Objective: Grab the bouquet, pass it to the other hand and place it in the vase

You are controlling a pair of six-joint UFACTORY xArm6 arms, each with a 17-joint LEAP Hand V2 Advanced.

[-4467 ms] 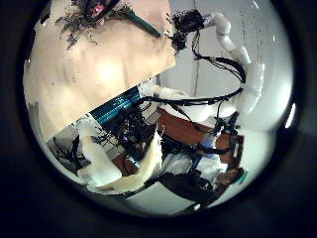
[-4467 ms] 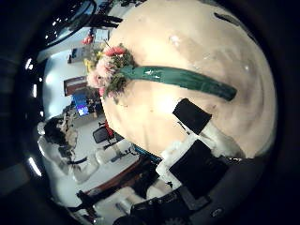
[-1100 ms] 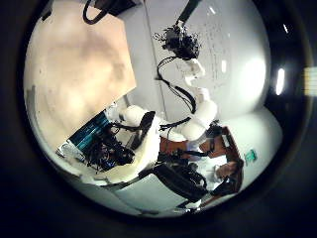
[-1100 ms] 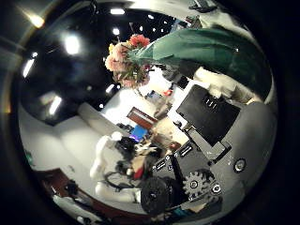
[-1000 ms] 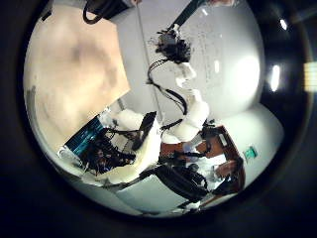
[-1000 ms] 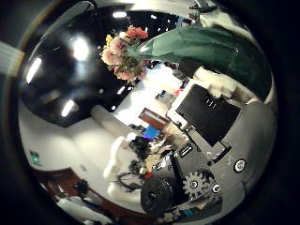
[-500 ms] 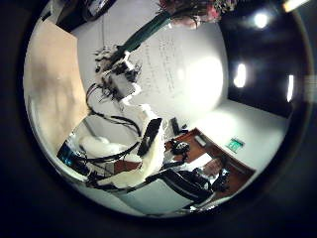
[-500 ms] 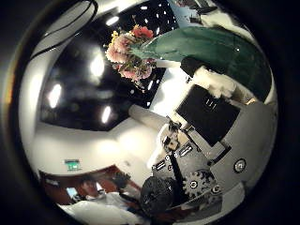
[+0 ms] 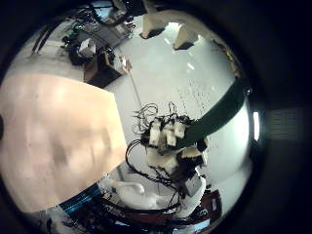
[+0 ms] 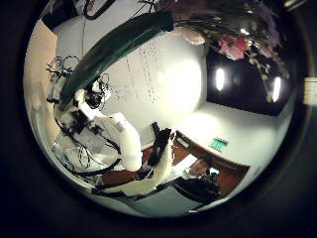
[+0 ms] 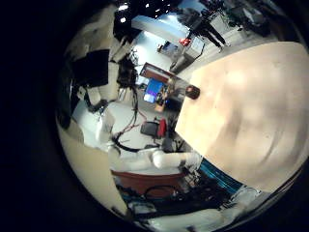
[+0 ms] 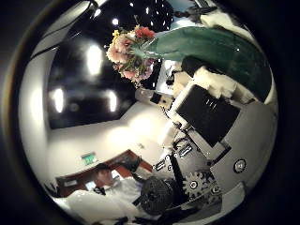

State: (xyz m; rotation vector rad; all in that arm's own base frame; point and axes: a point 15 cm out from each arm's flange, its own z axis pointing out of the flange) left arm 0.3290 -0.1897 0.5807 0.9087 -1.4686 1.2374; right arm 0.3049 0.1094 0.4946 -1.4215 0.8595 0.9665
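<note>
The right hand (image 12: 208, 117) has its black and white fingers (image 12: 202, 105) curled against the bouquet's long dark green wrapped stem (image 12: 211, 47), which runs right along the palm and fills the edge of the right thumb side view, so it sits very close to that palm. The grip is closed on the lower part of the wrap. Beyond the fingers the wrap narrows toward the bouquet's head, a cluster of pink and red blossoms (image 12: 131, 49), which stands clear of the hand with only ceiling lights behind it.

Seen from the left palm's little finger side, the right hand (image 9: 168, 136) clasps the lower end of the same green wrap (image 9: 226, 102), which slants up and away from it, off the table. From the left palm's thumb side the bouquet (image 10: 129, 45) crosses the view close to that palm, with the stem end toward the right hand (image 10: 91, 97) and the blossoms (image 10: 236, 40) at the far end.

The left hand (image 9: 166, 24) shows only as pale fingertips (image 9: 185, 37) at the view's rim; they look relaxed, spread apart and touching nothing, near the bouquet but not on it.

Farther out, a pale tan wooden tabletop (image 9: 58, 136) lies below both hands, well apart from the bouquet; it also shows from the right palm's little finger side (image 11: 241, 106).
</note>
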